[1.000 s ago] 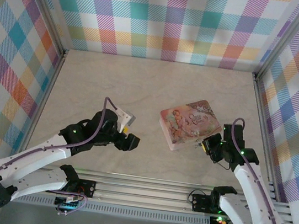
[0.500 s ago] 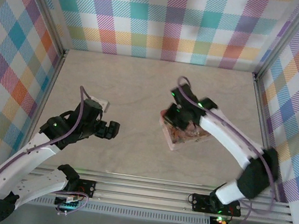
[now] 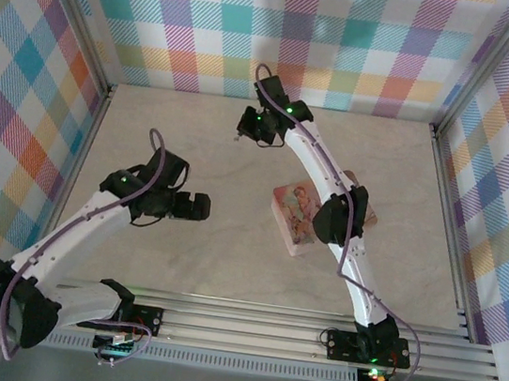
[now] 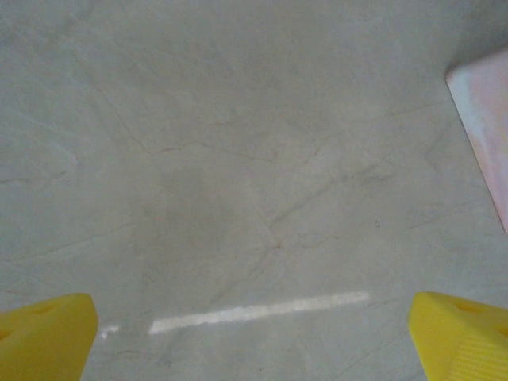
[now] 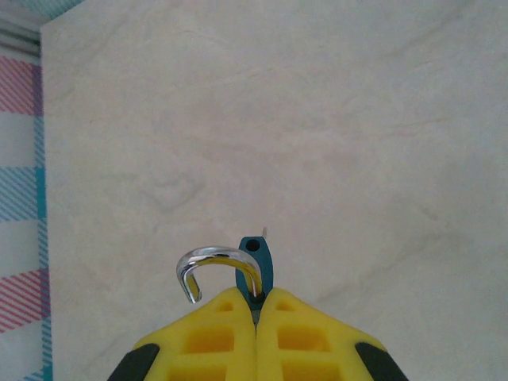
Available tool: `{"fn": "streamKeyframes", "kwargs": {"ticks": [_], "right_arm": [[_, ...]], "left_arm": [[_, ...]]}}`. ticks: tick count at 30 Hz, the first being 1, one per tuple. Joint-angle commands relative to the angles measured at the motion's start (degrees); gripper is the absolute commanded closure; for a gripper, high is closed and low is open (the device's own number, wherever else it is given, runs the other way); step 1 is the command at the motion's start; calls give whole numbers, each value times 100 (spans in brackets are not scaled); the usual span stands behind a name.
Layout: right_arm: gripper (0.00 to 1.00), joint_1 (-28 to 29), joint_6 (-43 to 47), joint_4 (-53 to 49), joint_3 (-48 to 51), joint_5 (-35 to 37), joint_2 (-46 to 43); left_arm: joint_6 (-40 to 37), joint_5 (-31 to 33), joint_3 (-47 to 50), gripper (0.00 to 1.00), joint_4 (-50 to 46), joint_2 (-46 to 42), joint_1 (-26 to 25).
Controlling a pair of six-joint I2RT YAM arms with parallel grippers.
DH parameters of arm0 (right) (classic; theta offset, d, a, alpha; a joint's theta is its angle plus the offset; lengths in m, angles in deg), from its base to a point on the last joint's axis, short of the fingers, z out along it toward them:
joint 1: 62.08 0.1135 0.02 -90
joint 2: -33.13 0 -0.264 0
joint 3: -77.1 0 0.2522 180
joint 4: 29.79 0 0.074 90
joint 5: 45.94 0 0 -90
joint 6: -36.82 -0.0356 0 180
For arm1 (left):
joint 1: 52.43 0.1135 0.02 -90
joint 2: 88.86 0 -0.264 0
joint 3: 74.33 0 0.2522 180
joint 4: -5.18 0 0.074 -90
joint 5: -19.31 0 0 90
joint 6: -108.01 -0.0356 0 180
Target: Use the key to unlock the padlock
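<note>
- The pale table is lying under both grippers, and checked walls in many colours are standing around it.
- The right arm is reaching a long way out, far from its base. It is crossing over the pink tin.
- The left arm is bending out over the left half of the table.
- The pink tin is lying flat on the table. It is off to the right of the left gripper, and it is nearer the bases than the right gripper.
- In the left wrist view, a corner of the tin is peeking in ahead of the left gripper, up on its right side.
- The left gripper is hanging above bare table with its yellow fingers spread wide. Nothing is sitting between them.
- The right gripper is hanging above the far part of the table, close to the back wall. Its yellow fingers are squeezing tight together on the padlock.
- The padlock is sticking out just past the right gripper's fingertips. Only the top of its blue-green body is showing.
- The padlock's silver loop is curling over to the left like a hook. One end of it is hanging free, out of the body.
- A thin white line is lying on the table just in front of the left gripper, between its two fingers.
</note>
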Motion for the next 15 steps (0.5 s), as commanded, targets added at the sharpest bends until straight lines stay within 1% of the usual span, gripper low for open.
{"fn": "streamKeyframes", "kwargs": {"ticks": [1,2,4,7,8,9,11,13,15], "right_arm": [[100,-359,134,552,428,-392,34],[100,-423,127,872,665,-400,7],[99,-529,133,1185,739,-440,110],[95,-656,226,1291,372,-544,455],[92,-687,247,1289,244,-596,566],[88,-711,258,1293,185,-641,630],[73,-738,312,1295,165,-695,632],[62,-740,456,1246,184,-703,552],[53,-748,668,1161,224,-647,398]], "left_arm": [[127,177,-440,0,335,448,111],[136,186,-541,0,361,606,120],[162,181,-710,0,391,866,129],[240,146,-876,0,474,1164,129],[263,133,-897,0,513,1240,129],[272,128,-908,0,554,1298,129],[308,136,-943,0,601,1405,130],[310,150,-985,0,627,1475,133],[247,131,-1021,0,694,1490,129]]}}
